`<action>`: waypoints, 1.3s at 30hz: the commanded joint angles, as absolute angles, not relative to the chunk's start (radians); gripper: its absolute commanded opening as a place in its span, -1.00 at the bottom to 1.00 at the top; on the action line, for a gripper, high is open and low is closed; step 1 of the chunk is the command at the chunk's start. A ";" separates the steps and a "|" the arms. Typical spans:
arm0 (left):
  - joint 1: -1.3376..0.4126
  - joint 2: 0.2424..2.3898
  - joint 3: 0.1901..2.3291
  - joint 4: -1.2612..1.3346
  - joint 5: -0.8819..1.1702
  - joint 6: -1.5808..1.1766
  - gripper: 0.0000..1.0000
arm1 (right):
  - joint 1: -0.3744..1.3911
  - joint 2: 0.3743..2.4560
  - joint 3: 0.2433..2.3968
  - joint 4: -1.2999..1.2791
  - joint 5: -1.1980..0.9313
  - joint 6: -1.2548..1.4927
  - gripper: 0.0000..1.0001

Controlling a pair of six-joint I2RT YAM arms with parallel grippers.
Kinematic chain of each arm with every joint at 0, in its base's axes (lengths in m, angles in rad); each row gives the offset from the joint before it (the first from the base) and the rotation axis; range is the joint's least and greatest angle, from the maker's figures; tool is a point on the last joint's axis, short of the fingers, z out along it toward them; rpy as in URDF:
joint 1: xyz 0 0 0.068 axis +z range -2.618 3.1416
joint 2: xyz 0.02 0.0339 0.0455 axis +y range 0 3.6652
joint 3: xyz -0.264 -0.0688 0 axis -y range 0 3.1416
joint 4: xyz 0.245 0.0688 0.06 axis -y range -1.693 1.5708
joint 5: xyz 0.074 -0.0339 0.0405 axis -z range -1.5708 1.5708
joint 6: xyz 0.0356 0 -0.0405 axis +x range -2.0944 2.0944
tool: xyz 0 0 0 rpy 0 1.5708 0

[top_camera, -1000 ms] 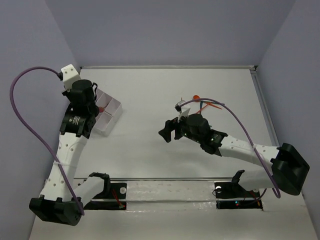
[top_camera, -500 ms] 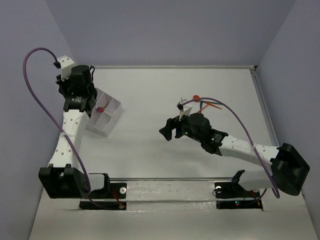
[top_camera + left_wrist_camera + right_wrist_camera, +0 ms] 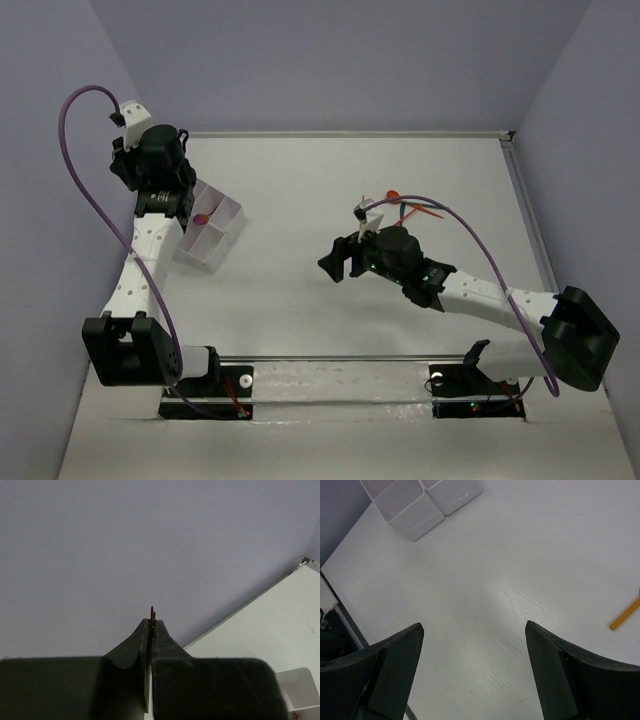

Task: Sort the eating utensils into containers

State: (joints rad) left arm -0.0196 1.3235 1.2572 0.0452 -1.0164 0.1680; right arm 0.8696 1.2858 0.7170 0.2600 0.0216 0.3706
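White divided tray (image 3: 228, 215) sits at the left of the table (image 3: 300, 180). The left gripper (image 3: 151, 625) is clamped on a thin copper utensil (image 3: 152, 613), raised near the tray and aimed at the wall, probably lining up a drop. Right gripper (image 3: 474, 627) hangs mid-table, jaws apart and empty, likely next for the loose utensils (image 3: 405, 207) nearby. Copper tip shows only in the left wrist view; top view hides it.

Even, soft overhead light; faint shadows; wrist views blur at near edges
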 commanded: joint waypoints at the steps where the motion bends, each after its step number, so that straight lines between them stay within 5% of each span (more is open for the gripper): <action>1: -0.020 1.284 1.166 0.259 -1.065 0.202 -0.89 | 0.862 1.290 0.710 0.328 0.011 0.376 0.76; 18: -0.020 1.278 0.913 0.508 -1.017 0.170 -0.85 | 0.862 1.328 0.718 0.331 0.011 0.373 0.74; 20: -0.020 1.279 0.905 0.499 -1.012 0.157 -0.69 | 0.862 1.333 0.719 0.328 0.021 0.373 0.74; 26: -0.020 1.235 0.891 0.465 -0.982 0.077 0.35 | 0.812 1.367 0.747 0.253 0.095 0.405 0.66; 32: -0.029 1.166 0.980 0.333 -0.870 -0.047 0.74 | 0.764 1.377 0.746 0.216 0.146 0.420 0.52; 39: -0.060 1.034 1.088 0.135 -0.540 -0.245 0.77 | 0.706 1.391 0.742 0.192 0.198 0.419 0.24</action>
